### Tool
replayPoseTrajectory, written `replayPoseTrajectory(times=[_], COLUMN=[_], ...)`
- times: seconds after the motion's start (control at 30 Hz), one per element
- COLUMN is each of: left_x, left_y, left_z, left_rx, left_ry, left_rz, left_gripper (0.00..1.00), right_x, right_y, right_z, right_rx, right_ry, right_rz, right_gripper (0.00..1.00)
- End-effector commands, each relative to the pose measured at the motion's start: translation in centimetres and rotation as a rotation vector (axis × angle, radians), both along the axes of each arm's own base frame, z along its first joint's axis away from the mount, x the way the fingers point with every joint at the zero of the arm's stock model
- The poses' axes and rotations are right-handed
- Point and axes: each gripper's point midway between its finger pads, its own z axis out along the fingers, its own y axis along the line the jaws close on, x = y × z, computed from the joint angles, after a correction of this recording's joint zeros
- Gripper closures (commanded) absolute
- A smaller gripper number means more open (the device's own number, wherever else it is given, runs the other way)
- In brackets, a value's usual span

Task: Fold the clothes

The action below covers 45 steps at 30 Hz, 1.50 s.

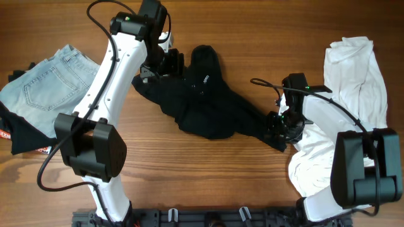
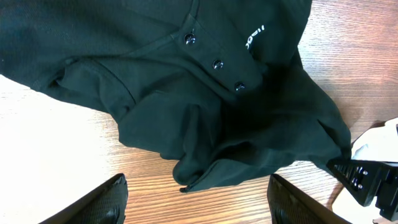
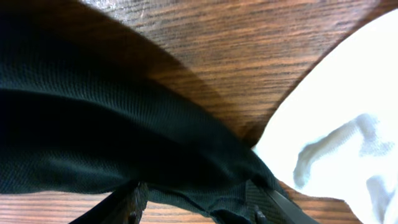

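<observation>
Clothes (image 1: 208, 107) crumpled between two arms

We found them heaped on the table (image 1: 240, 31), the left gripper (image 2: 198, 200) above them, jaws wide and empty. The right gripper (image 3: 196, 208) straddled a hem beside a white garment (image 3: 348, 143); grip unclear to us.

Left gripper (image 2: 199, 204) had its fingers spread wide, and black cloth lay under them, so there was little room there. Straight ahead of it, the crumpled black soft-fabric top (image 2: 205, 112) barred the way right across. Over at the right gripper (image 3: 199, 208), black cloth filled the gap between the fingers. The big white crumpled cloth garment (image 3: 336, 137) crowded in just beside it, with open wood beyond. The light-blue denim garment (image 1: 47, 79) lay to the left of the left arm.
</observation>
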Motion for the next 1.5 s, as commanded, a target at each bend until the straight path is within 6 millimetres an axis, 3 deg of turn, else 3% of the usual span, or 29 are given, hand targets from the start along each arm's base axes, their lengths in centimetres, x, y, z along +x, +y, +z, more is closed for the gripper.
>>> replayPoseTrajectory(times=[0.0,0.1,0.17,0.2,0.23,0.27,0.4,0.47,0.63,0.73,0.93,1.07,1.2,1.37,1.47], left_x=[0.0,0.0,0.0,0.0,0.0,0.0,0.0,0.0,-0.2,-0.7,-1.8,-3.4,-4.9,-6.2,-6.9], left_y=[0.2,0.2,0.2,0.2,0.2,0.2,0.2,0.2,0.3,0.4,0.7,-0.3,-2.0,-5.1,-3.9], left_z=[0.8,0.8,0.8,0.8,0.8,0.8,0.8,0.7,0.7,0.6,-0.1,-1.7,-4.9,-6.6,-8.0], left_rx=[0.000,0.000,0.000,0.000,0.000,0.000,0.000,0.001,0.002,0.009,0.020,-0.005,-0.008,-0.054,0.079], left_ry=[-0.024,-0.025,-0.024,-0.024,-0.024,-0.025,-0.024,-0.023,-0.015,0.006,0.054,0.123,0.163,0.177,0.174], left_rz=[0.016,0.016,0.016,0.016,0.016,0.016,0.016,0.016,0.019,0.019,0.020,0.006,-0.013,-0.031,0.019], left_gripper=[0.28,0.28,0.28,0.28,0.28,0.28,0.28,0.28,0.28,0.28,0.28,0.28,0.27,0.24,0.23], right_x=[-1.3,-1.6,-1.5,-1.5,-1.6,-1.6,-1.7,-0.7,5.3,6.5,7.6,7.0,6.9,6.9,6.9], right_y=[-1.1,-0.5,-0.4,-0.4,-0.4,-0.4,-0.3,-0.6,-1.3,-2.2,-11.9,-14.7,-14.8,-14.8,-14.8], right_z=[-1.4,-1.3,-1.3,-1.3,-1.3,-1.3,-1.1,-0.3,6.2,9.4,16.1,16.7,16.6,16.6,16.6], right_rx=[-0.066,-0.028,-0.022,-0.022,-0.021,-0.017,-0.016,-0.016,-0.010,-0.063,-0.328,-0.286,-0.288,-0.289,-0.290], right_ry=[0.025,0.031,0.030,0.030,0.031,0.032,0.039,0.013,-0.180,-0.221,-0.326,-0.344,-0.340,-0.340,-0.341], right_rz=[0.015,0.029,0.028,0.028,0.028,0.028,0.023,0.018,0.048,0.064,-0.270,-0.325,-0.316,-0.302,-0.298], right_gripper=[0.43,0.50,0.67,0.85,0.94,0.96,0.96,0.96,0.96,0.96,0.96,0.96,0.96,0.96,0.96])
